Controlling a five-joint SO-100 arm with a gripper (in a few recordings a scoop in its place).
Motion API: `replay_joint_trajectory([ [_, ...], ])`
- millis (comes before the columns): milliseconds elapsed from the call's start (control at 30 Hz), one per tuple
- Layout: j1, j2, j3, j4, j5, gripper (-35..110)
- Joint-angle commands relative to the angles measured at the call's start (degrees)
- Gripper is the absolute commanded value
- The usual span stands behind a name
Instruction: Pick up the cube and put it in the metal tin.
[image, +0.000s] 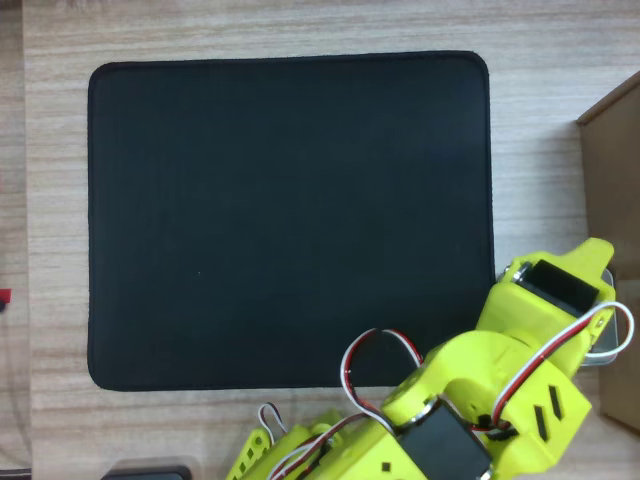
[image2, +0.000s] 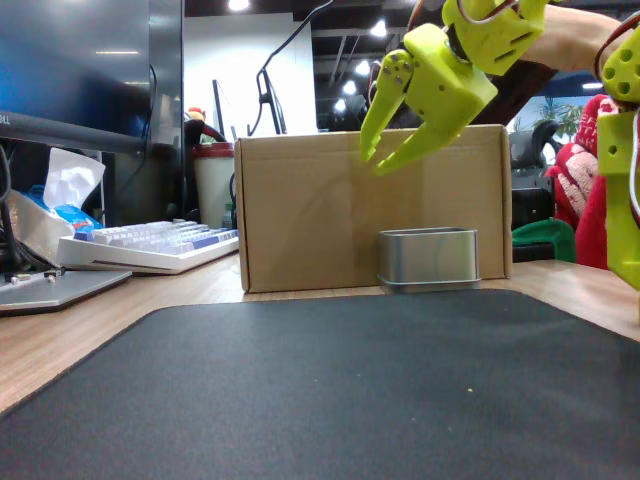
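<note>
Gripper (image2: 380, 160) hangs nearly closed (nothing between fingers) above metal tin (image2: 429, 258)

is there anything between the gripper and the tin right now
Nothing visible. In the fixed view the nearly closed gripper hangs above the tin with clear air between them; the box stands behind. The fingers look empty.

soft, even light is falling on the overhead view, leaving the black mat (image: 290, 220) flat and nearly shadowless; the pale worktop (image: 300, 30) around it is looking slightly washed out and grainy. in the fixed view, ceiling lamps (image2: 377, 28) are glaring at the top edge behind the cardboard box (image2: 300, 210). the metal tin (image2: 429, 258) is catching a dull sheen. the mat's near edge is blurring out of focus.
</note>
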Motion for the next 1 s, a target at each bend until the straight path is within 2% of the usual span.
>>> replay_joint_trajectory([
  [0, -0.9, -0.2, -3.4, 1.2, -0.1, 0],
  [400, -14.8, 6.2, -9.8, 9.9, 2.5, 0],
  [767, -29.3, 22.3, 1.1, 12.1, 8.4, 0],
  [967, -36.7, 29.5, 4.9, 17.7, 10.4, 0],
])
